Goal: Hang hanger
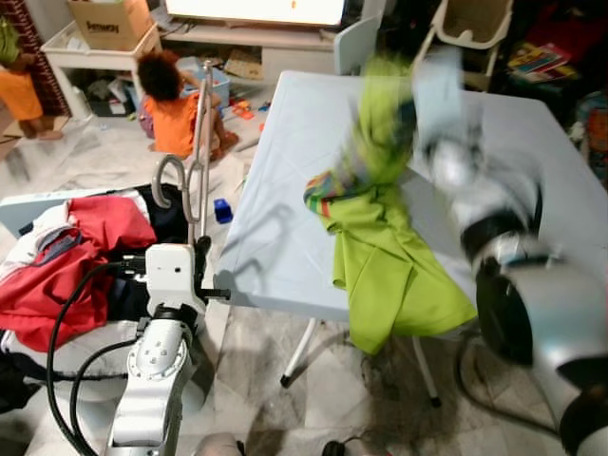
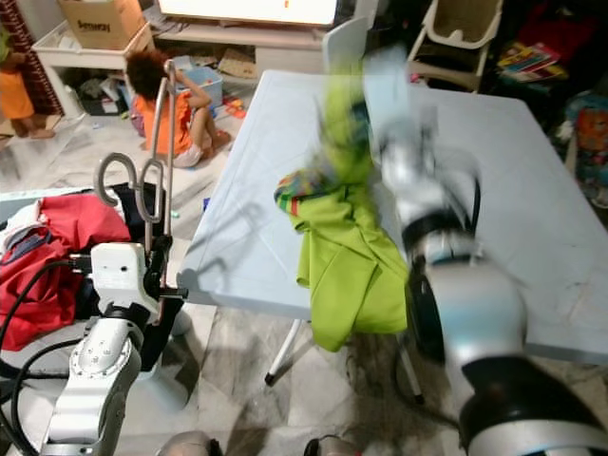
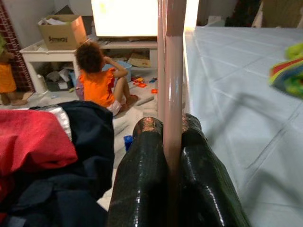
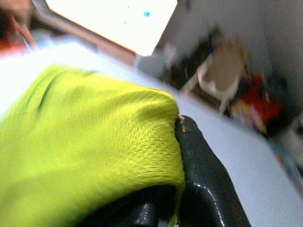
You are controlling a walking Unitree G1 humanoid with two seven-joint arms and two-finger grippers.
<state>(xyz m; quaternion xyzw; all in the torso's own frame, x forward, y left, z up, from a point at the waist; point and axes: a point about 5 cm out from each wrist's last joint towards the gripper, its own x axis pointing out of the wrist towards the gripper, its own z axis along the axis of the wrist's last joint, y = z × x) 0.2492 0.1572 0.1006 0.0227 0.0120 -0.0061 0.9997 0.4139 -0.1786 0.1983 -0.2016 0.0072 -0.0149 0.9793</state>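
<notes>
Left pincer (image 3: pixel 173 142) squeezes the stiff, light hanger (image 1: pixel 195 142) by its bar. Right pincer (image 4: pixel 177 189) pinches the soft green shirt (image 1: pixel 385 266), lifting it off the desk (image 1: pixel 285 171).

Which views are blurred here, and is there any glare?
Both eye views: right arm and the lifted green garment smeared by motion, left pincer and hanger sharp. Right wrist view: background soft, fingers and the cloth near them sharp. Left wrist view: crisp, with the bright screen blown out.
</notes>
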